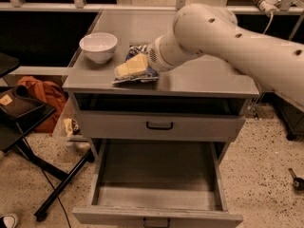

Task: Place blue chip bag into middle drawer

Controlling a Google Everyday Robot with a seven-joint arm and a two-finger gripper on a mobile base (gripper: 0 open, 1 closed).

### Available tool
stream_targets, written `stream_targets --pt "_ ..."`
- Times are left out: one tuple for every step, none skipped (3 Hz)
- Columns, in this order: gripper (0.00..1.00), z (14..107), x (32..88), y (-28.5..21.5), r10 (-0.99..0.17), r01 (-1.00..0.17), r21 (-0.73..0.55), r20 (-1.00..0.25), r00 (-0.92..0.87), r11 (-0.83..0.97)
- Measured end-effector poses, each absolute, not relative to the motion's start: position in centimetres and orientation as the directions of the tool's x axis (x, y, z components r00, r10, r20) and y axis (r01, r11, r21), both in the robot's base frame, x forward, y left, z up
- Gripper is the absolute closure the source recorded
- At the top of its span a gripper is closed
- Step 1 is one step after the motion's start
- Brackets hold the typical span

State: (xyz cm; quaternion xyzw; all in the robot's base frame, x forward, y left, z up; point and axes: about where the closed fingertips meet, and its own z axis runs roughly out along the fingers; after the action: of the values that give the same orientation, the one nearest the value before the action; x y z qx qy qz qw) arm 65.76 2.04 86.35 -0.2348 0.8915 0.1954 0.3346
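Note:
The blue chip bag (pixel 137 52) lies on the grey cabinet top (pixel 204 80), just right of the white bowl. My gripper (pixel 127 69) comes in from the right on a thick white arm and rests low on the bag's front half, covering most of it. Only the bag's far end and its pale front edge show. The middle drawer (pixel 156 175) is pulled open below, with a bare grey floor.
A white bowl (pixel 98 45) stands at the top's left end. The upper drawer front (pixel 159 126) with a black loop handle is closed. A black stand (pixel 23 122) and an orange bag (pixel 40 94) sit on the floor at the left. My arm hides the top's right end.

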Motion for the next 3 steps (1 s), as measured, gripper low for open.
stream_targets --pt "0.0 85.4 68.0 3.5 -0.214 -0.48 0.195 -0.711 -0.67 0.855" --pt "0.19 85.5 69.4 4.5 -0.182 -0.421 0.163 -0.724 -0.665 0.892" --pt "0.42 85.0 69.9 5.1 -0.149 -0.362 0.162 -0.704 -0.694 0.918"
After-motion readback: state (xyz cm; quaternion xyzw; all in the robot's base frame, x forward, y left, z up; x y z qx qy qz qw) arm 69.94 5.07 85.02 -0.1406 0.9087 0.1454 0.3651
